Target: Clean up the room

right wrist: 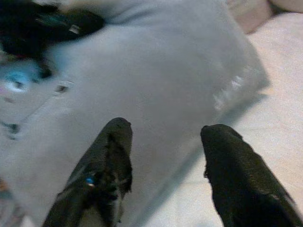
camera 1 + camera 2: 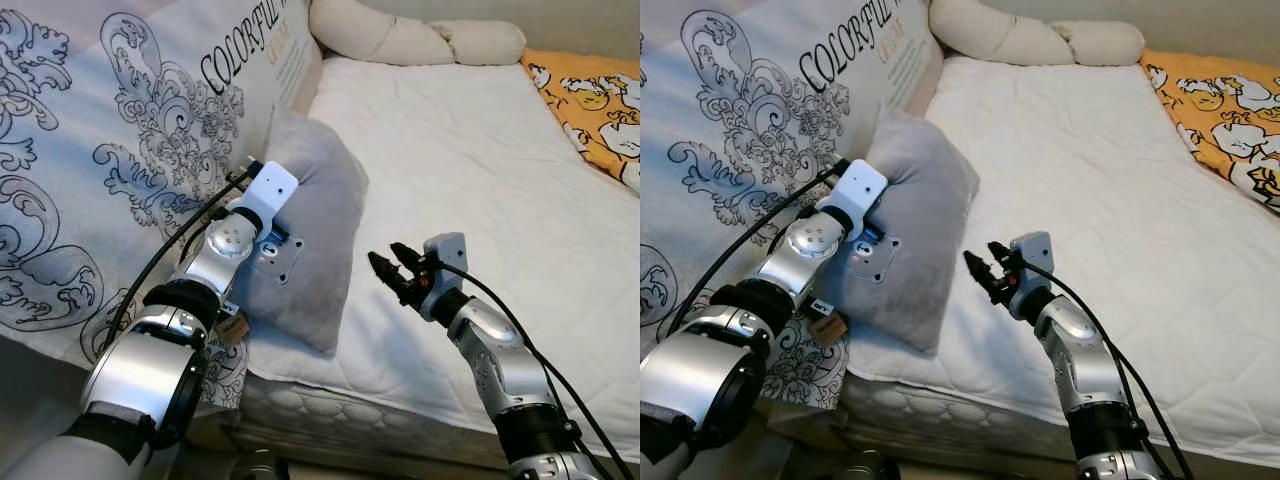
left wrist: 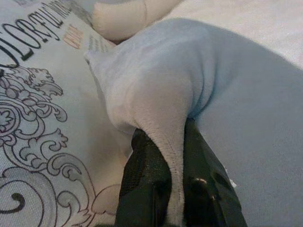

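The grey cushion (image 2: 315,215) stands on edge at the near left corner of the white mattress (image 2: 470,170), its back against the large printed cushion (image 2: 110,140) with black scrollwork and the word "COLORFUL" that leans along the mattress's left side. The left claw (image 3: 165,175) is closed on the grey cushion: in the left wrist view a fold of the grey fabric is pinched tight between the two black fingers (image 3: 144,179), and from the head views the silver left arm reaches up to the cushion's left edge, its white wrist camera block pressed against the fabric. The right claw (image 2: 392,268) hovers over the mattress just beside the grey cushion's right edge, pointing at it, with its fingers (image 1: 106,161) spread apart and nothing between them; it seems not to be touching the cushion, though the right wrist view is too blurred to be sure. At the head of the mattress, well beyond the grey cushion, lies a long cream bolster pillow (image 2: 400,35), and along the mattress's far right side spreads an orange blanket (image 2: 595,100) with white cartoon figures. Below the grey cushion the quilted side of the mattress shows under the sheet
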`<state>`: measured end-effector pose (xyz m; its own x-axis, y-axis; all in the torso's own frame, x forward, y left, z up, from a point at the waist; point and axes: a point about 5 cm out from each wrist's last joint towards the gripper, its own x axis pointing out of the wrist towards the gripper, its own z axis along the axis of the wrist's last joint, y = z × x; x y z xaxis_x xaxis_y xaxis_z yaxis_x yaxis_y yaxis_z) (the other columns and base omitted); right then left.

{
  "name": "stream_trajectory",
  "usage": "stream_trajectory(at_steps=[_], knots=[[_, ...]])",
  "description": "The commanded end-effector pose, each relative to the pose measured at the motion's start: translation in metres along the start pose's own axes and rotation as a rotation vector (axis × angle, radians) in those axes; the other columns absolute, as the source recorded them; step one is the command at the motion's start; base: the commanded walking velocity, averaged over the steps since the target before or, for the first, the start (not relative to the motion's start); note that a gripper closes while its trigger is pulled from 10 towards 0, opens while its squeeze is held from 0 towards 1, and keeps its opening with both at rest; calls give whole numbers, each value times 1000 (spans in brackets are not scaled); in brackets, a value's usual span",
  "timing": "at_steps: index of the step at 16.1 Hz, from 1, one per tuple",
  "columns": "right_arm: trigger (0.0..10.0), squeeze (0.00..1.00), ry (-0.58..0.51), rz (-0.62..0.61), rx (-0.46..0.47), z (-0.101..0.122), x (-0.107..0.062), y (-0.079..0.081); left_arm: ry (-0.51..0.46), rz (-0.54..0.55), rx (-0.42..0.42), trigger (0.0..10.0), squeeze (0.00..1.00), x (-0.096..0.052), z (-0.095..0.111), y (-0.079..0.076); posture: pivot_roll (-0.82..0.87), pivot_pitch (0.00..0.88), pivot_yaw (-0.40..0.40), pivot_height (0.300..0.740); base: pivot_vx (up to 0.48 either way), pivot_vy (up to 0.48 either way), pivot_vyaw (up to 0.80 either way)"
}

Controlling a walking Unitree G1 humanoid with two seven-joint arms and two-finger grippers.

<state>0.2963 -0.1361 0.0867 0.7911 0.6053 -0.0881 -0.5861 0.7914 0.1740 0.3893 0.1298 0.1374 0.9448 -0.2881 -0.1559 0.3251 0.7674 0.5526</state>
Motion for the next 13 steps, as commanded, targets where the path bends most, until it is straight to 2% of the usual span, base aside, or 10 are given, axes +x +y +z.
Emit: stream_trajectory(at_steps=[1,2,5,6,7,13], knots=[[10000,1000,-25,105,18,7,-2,11,-16,21,86,10000,0,2,8,13,13,0,45,740,0,0,0],[10000,1000,-42,143,26,9,-4,16,5,38,116,10000,0,1,5,18,9,0,48,740,0,0,0],[10000,1000,-58,157,44,9,-8,18,4,47,129,10000,0,1,5,23,9,0,50,740,0,0,0],[10000,1000,-65,169,53,10,-10,19,-2,31,126,10000,122,0,5,23,9,0,50,740,0,0,0],[10000,1000,-63,182,59,10,-11,21,-7,21,112,10000,1000,0,5,22,8,0,49,740,0,0,0],[10000,1000,-48,168,56,7,-14,20,-69,35,128,10000,1000,1,15,28,8,0,49,740,0,0,0]])
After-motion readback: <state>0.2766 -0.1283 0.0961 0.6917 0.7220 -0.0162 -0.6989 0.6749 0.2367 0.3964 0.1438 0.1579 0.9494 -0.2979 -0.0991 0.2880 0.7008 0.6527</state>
